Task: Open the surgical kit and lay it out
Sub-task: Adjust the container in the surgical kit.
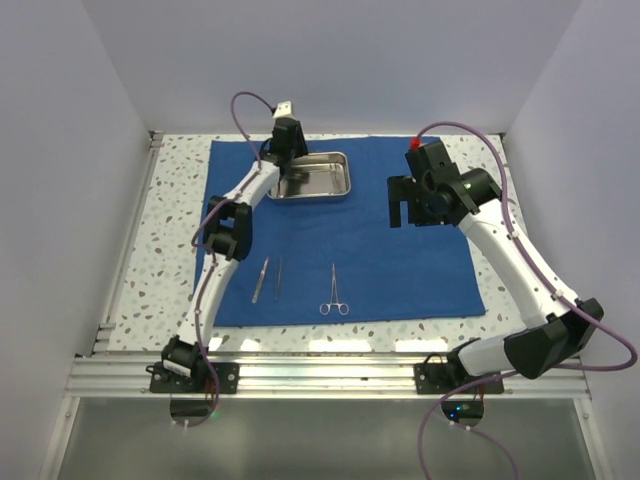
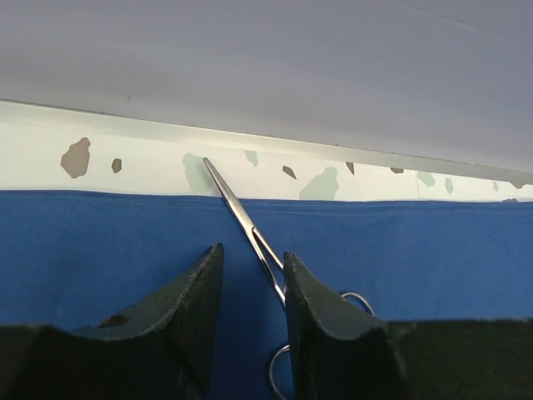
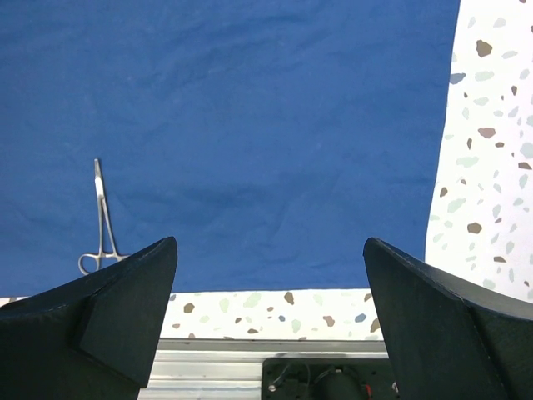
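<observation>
The royal-blue cloth (image 1: pixel 400 260) lies spread flat on the table. The steel tray (image 1: pixel 345 175) stands on it at the back centre. Two tweezers (image 1: pixel 262 280) and a ring-handled clamp (image 1: pixel 335 292) lie side by side near the front edge. My left gripper (image 1: pixel 289 150) is at the tray's back left corner. In the left wrist view its fingers (image 2: pixel 253 250) stand a narrow gap apart over a second clamp (image 2: pixel 237 204) that points at the back wall, its handles passing behind the right finger. My right gripper (image 1: pixel 408 203) hangs wide open and empty above the cloth (image 3: pixel 250 125).
The speckled table top (image 1: pixel 170 220) shows round the cloth. White walls close in the back and both sides. An aluminium rail (image 1: pixel 320 375) runs along the near edge. The front clamp also shows in the right wrist view (image 3: pixel 102 217).
</observation>
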`<act>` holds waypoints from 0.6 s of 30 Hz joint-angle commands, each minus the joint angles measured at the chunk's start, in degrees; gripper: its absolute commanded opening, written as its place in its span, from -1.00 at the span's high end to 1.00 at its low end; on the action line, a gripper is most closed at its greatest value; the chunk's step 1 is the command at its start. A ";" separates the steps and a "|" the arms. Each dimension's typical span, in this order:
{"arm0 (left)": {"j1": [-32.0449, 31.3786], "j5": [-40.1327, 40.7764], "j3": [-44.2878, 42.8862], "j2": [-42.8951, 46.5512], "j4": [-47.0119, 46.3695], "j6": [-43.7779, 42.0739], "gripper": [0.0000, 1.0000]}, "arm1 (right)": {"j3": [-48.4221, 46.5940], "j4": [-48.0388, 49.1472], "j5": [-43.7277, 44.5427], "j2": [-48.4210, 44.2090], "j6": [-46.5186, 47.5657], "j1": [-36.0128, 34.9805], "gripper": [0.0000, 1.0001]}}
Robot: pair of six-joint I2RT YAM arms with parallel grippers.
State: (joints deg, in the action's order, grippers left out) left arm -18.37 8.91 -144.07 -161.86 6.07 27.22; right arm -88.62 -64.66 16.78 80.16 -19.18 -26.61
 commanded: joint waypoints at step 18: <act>-1.58 9.47 5.30 16.13 4.40 -7.55 1.00 | -0.86 -0.38 -1.13 -4.40 0.02 0.07 -0.97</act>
State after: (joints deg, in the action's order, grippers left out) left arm -20.49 16.10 -136.44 -152.88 13.85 21.91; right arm -88.82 -65.08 16.32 77.91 -19.27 -26.61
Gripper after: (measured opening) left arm 0.374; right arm 0.986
